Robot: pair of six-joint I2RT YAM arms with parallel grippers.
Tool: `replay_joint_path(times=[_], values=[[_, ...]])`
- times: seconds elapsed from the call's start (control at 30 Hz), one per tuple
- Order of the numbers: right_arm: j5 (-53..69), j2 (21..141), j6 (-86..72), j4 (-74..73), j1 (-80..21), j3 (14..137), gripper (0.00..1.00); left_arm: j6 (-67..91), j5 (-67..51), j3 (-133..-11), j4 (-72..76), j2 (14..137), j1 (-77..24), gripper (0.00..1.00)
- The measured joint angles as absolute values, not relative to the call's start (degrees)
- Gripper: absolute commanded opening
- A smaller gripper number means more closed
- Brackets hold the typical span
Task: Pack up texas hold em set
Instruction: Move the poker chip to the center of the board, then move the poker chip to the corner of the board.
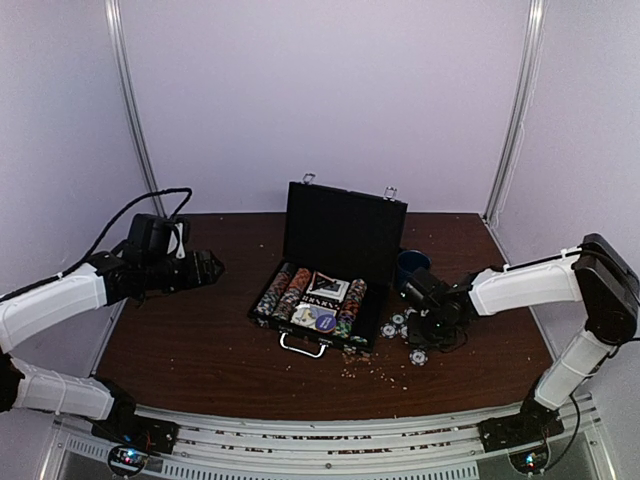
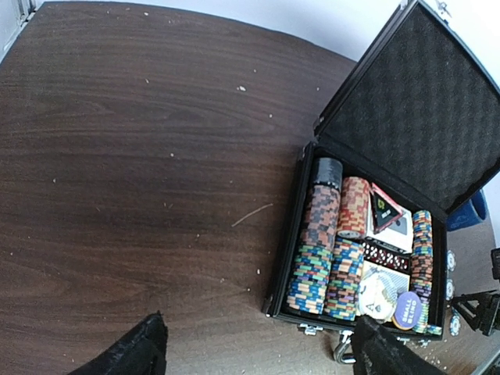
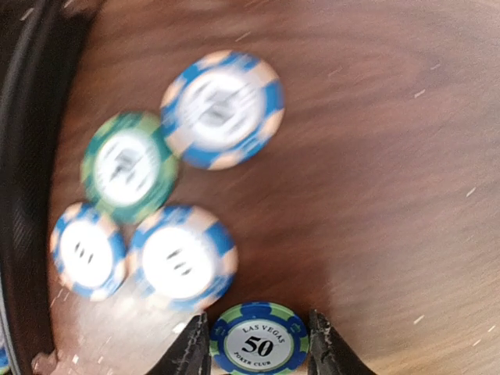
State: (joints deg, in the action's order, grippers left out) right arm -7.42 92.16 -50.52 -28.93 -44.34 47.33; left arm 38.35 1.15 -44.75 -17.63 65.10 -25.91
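Note:
The black briefcase (image 1: 345, 230) stands open mid-table, its lid (image 2: 422, 117) upright. Inside lie rows of striped poker chips (image 2: 320, 258), card decks (image 2: 387, 215) and red dice (image 2: 387, 255). Several loose chips (image 3: 223, 109) lie on the wood to the right of the case (image 1: 395, 325). My right gripper (image 3: 256, 320) hangs over them, shut on a blue and green chip (image 3: 258, 344) marked 50, held by its edges. My left gripper (image 2: 258, 322) hovers open above bare table left of the case (image 1: 205, 270), nothing between its fingers.
A dark blue cup (image 1: 410, 266) stands behind the right gripper, beside the case's right end. Pale crumbs (image 1: 375, 370) are scattered in front of the case near its silver handle (image 1: 302, 347). The case's black side wall (image 3: 23, 195) runs along the left of the right wrist view.

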Motion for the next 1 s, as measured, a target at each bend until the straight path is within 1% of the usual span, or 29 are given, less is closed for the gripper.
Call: replay_joint_path(times=[0.47,0.67,0.73,0.83,1.0], values=[[-5.58,90.63,-59.27,-27.16,-60.62,45.8,0.41,36.56,-3.49,-40.53,-17.63,62.15,-25.91,0.83],[-4.05,91.92,-62.04,-27.33,-68.16,47.57,0.41,35.38,-7.4,-36.18,-17.87,60.23,-25.91,0.82],[-3.33,92.82,-62.54,-27.83,-70.39,48.82,0.42,35.07,-8.4,-34.68,-18.11,58.98,-25.91,0.82],[-2.07,93.19,-63.26,-29.26,-71.75,49.93,0.45,34.72,-9.74,-33.1,-18.24,56.64,-25.91,0.82],[-0.84,93.19,-63.37,-35.55,-70.91,52.31,0.46,34.24,-11.62,-32.45,-18.24,54.06,-25.91,0.81]])
